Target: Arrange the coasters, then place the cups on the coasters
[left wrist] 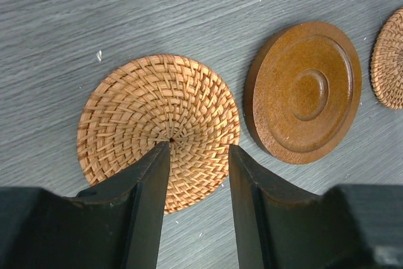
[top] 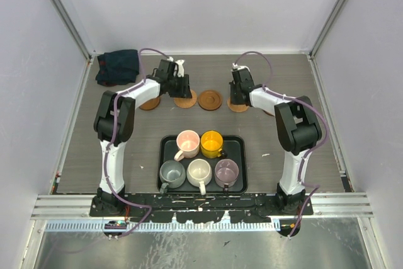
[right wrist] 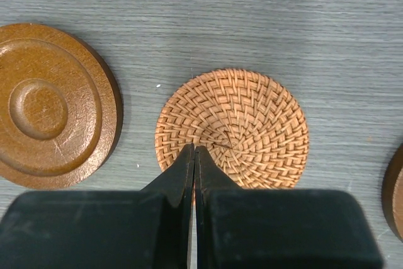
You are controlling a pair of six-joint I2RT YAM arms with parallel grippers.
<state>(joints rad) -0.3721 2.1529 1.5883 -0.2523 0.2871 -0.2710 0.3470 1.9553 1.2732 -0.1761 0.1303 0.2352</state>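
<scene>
A: Where are the coasters (top: 210, 99) lying?
B: They're lying in a row beyond the tray (top: 236, 146). All five cups (top: 199, 171) are standing in the tray.
A: And the grippers?
B: The left gripper (left wrist: 198, 146) is hovering half open over a woven coaster (left wrist: 157, 111), gripping nothing. The right gripper (right wrist: 194, 149) is hovering over the other woven coaster (right wrist: 245, 118), jaws pressed together.

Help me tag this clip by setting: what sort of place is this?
Probably a robot test cell in a lab, not a home: plain white walls on aluminium framing box in a grey table, two robot arms are bolted at its near edge, and five cups sit in a black tray.
</scene>
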